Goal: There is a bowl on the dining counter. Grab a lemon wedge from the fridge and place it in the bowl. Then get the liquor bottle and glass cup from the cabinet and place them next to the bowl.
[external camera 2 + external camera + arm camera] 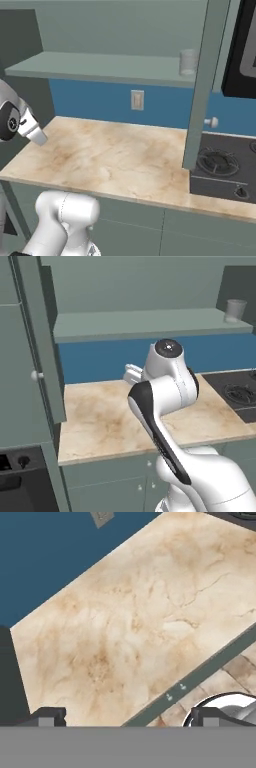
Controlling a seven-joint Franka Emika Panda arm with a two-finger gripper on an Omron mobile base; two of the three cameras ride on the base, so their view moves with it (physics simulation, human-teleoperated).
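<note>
The grey-green cabinet (150, 323) stands open above the worktop, its door (200, 85) swung out edge-on. The clear glass cup (235, 310) stands upright at the right end of the cabinet shelf, and it is also in the right base view (188, 62). My gripper (127, 717) hangs over the beige worktop (130, 627), well below and left of the cup. Its dark fingertips (47, 717) stand wide apart with nothing between them. The bowl, dining counter, lemon wedge, fridge and liquor bottle are out of view.
A black hob (220, 167) is set into the worktop at the right. A blue backsplash with a wall outlet (137, 99) runs behind. The cabinet's other door (37, 341) juts out at the left, and a black appliance (242, 47) hangs at the upper right.
</note>
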